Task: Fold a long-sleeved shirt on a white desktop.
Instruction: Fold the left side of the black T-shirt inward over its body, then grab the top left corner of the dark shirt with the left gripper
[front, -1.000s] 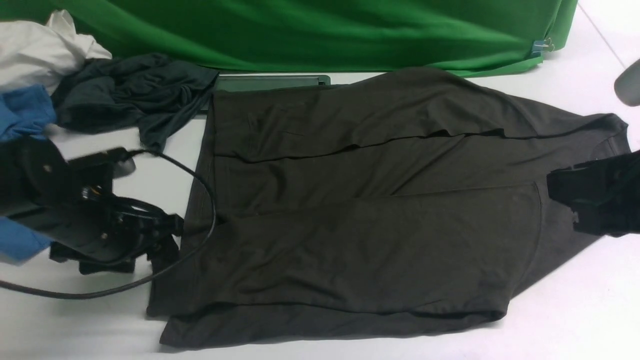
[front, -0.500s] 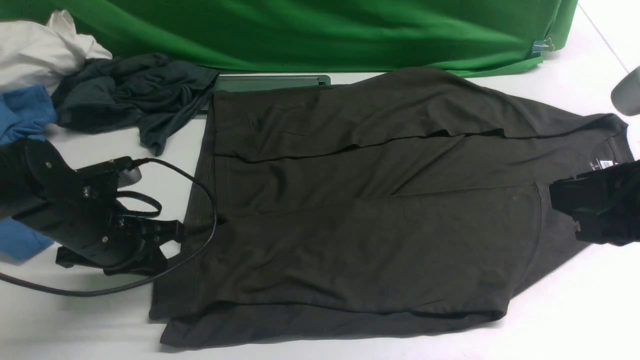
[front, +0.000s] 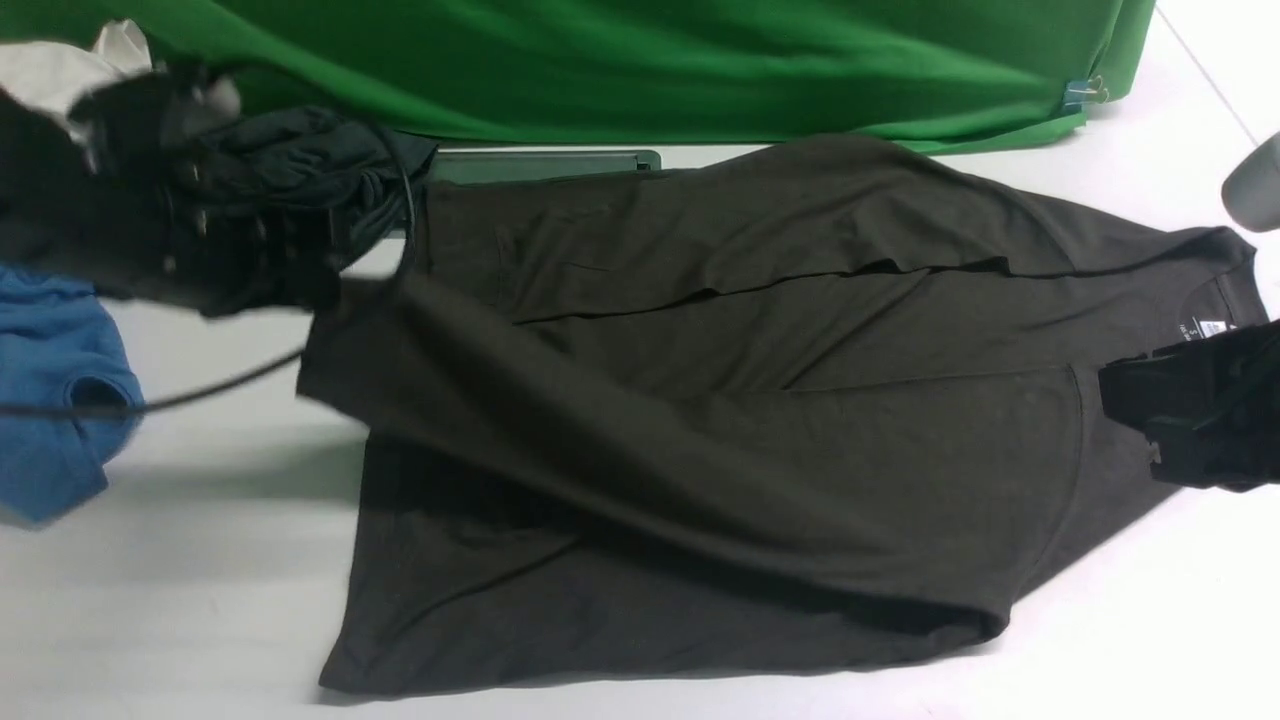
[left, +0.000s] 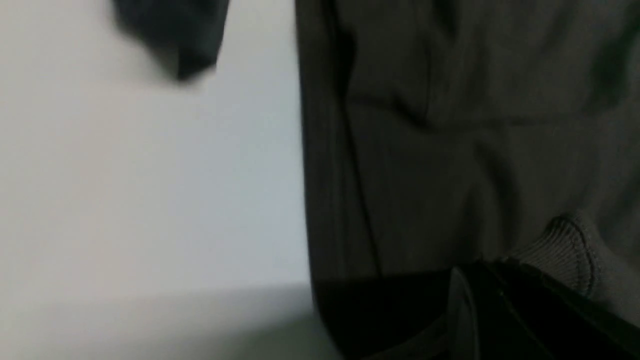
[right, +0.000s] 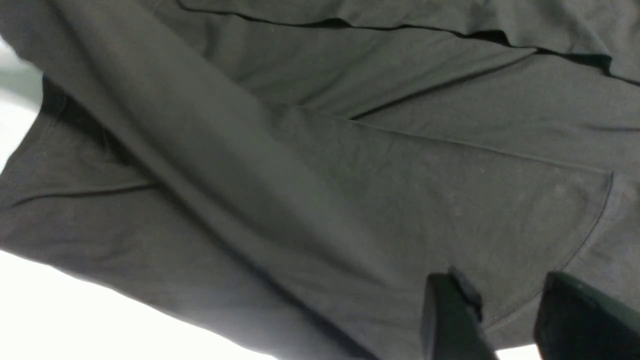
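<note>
Left pincer (front: 335, 292): closed on the end of one sleeve of the long-sleeved shirt (front: 760, 440), cloth lifted and drawn slantwise down from it. Right pincer (right: 505, 300): open, fingers apart, shirt visible between them; contact with cloth cannot be told.

Shirt position: spread on the tabletop (front: 220, 600) from beneath the left pincer across to the right one. Far sleeve lies folded across the body, beyond both pincers. Neck label (front: 1212, 327) just beside the right pincer, on its far side.

Surroundings: dark teal-grey garment (front: 290, 150) bunched behind the left pincer, partly hidden by it; contact unclear. Blue shirt (front: 60, 370) to the left of that pincer and nearer the robot, a rolled opening showing. White cloth (front: 60, 75) beyond and left of it, partly covered by the arm. Metal-rimmed hatch (front: 540, 165) beyond and to the right of it, partly under the shirt's far edge. Black cable (front: 410, 210) loops about the left pincer, crossing the view of garment and shirt. Green backdrop (front: 640, 70) beyond both pincers; clip (front: 1085, 92) at its right end.
</note>
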